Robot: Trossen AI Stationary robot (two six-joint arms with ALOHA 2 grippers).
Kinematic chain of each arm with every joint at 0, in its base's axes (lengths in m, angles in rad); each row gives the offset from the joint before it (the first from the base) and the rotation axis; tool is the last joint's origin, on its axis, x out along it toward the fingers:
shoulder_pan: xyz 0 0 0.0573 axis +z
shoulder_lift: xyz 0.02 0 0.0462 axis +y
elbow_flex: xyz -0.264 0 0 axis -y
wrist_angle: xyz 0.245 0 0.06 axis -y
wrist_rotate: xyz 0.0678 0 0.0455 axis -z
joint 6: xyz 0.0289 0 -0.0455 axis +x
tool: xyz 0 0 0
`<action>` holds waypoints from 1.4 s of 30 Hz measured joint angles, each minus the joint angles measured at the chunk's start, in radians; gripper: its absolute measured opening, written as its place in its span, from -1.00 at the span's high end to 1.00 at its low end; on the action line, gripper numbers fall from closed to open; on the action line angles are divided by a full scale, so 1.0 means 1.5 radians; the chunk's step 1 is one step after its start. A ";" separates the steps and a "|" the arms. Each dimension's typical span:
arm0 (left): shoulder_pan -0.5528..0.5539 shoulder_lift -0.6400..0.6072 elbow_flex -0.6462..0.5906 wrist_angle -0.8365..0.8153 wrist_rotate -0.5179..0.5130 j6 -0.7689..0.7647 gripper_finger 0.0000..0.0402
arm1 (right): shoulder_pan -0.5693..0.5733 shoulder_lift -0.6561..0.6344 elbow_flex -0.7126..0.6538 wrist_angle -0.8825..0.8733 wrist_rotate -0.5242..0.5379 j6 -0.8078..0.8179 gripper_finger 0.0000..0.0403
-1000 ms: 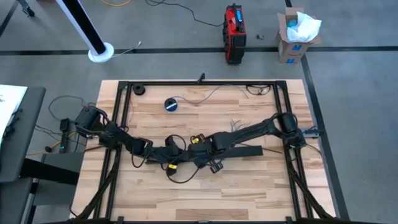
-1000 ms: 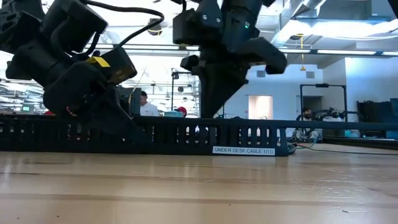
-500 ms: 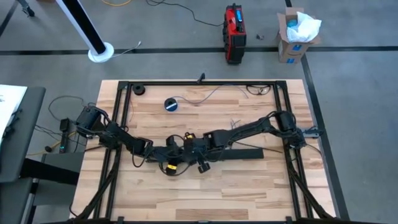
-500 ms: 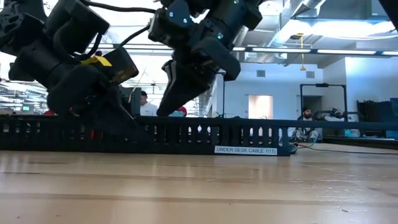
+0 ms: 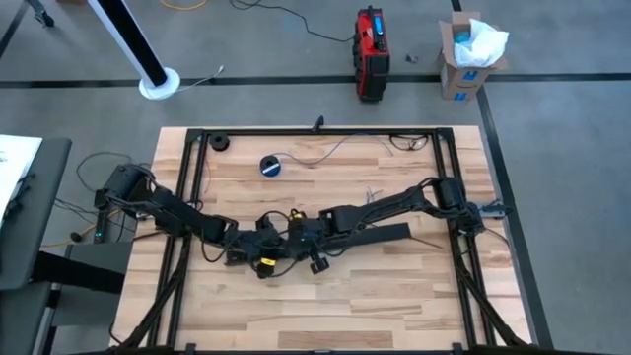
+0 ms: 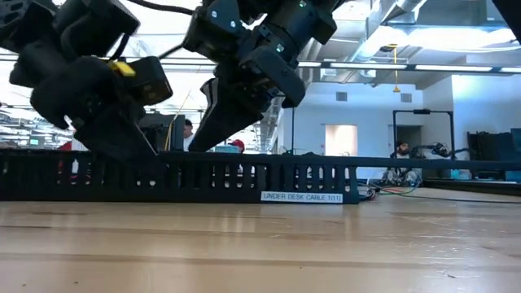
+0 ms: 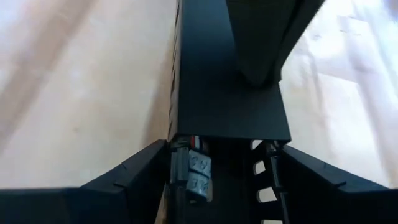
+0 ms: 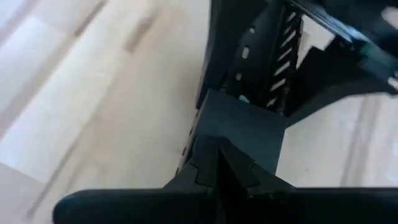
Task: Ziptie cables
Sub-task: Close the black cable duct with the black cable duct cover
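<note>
A long black slotted strip (image 5: 365, 237) lies across the table's middle, standing on edge in the low view (image 6: 203, 175) with a white label. My left gripper (image 5: 248, 248) is at its left end and my right gripper (image 5: 301, 237) just to the right of it; both are on the strip. Thin cables (image 5: 335, 148) lie loose on the wood near the far edge, and more (image 5: 380, 197) lie beside my right arm. No gripper touches them. My left gripper holds the strip's left end between its two fingers (image 7: 140, 171), one on each long outer side (image 7: 177, 149). The fingers lie along the strip and slant down from the left. The strip rests on the table. My right gripper rests its closed fingertips on the strip's flat black top (image 8: 205, 134). It slants down from the table's right.
A blue-and-black tape roll (image 5: 272, 165) lies near the far edge of the table, a little left of centre. A black metal frame (image 5: 315, 131) runs around the table's edges. A red case (image 5: 372, 49) and a cardboard box (image 5: 468, 54) stand on the floor beyond.
My right gripper has gone toward the table's left, closing on my left gripper, and has tipped over. My left arm has drawn back toward the left edge. The strip has slid along the table toward the left, its label moving with it.
</note>
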 joint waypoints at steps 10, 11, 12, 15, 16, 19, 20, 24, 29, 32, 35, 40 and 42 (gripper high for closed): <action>-0.050 -0.068 -0.001 -0.135 -0.042 -0.048 -0.23 | -0.013 0.004 0.003 0.037 -0.024 -0.001 1.00; -0.056 -0.069 -0.002 -0.136 -0.068 -0.045 -0.23 | -0.012 0.004 0.003 0.040 -0.022 -0.001 1.00; -0.061 -0.067 -0.002 -0.136 -0.087 -0.044 -0.23 | -0.012 0.004 0.002 0.045 -0.022 -0.001 1.00; -0.065 -0.042 -0.003 -0.109 -0.109 -0.037 -0.23 | -0.012 0.004 0.001 0.067 -0.022 -0.001 1.00; -0.065 -0.027 -0.003 -0.092 -0.110 -0.032 -0.23 | -0.012 0.005 0.001 0.078 -0.023 -0.001 1.00; -0.065 0.023 -0.003 -0.033 -0.110 -0.023 -0.23 | -0.018 0.023 0.010 0.104 -0.035 0.009 1.00; -0.065 0.039 -0.003 -0.012 -0.112 -0.018 -0.23 | -0.019 0.026 0.017 0.105 -0.039 0.014 1.00; -0.054 0.081 -0.001 0.052 -0.115 0.023 -0.23 | -0.019 0.039 0.025 0.120 -0.037 0.011 1.00; -0.019 0.086 -0.001 0.075 -0.105 0.054 -0.23 | -0.012 0.035 0.093 0.007 0.025 -0.003 1.00; 0.005 0.087 -0.002 0.078 -0.096 0.072 -0.19 | -0.002 0.013 0.140 -0.103 0.072 -0.034 1.00; 0.029 0.087 -0.002 0.087 -0.062 0.092 -0.14 | 0.001 -0.031 0.160 -0.169 0.077 -0.037 1.00; 0.054 0.087 -0.002 0.112 -0.044 0.114 -0.11 | -0.005 -0.065 0.154 -0.248 0.108 -0.031 1.00; 0.060 0.087 -0.002 0.116 -0.045 0.114 -0.11 | -0.006 -0.054 0.150 -0.272 0.100 -0.021 1.00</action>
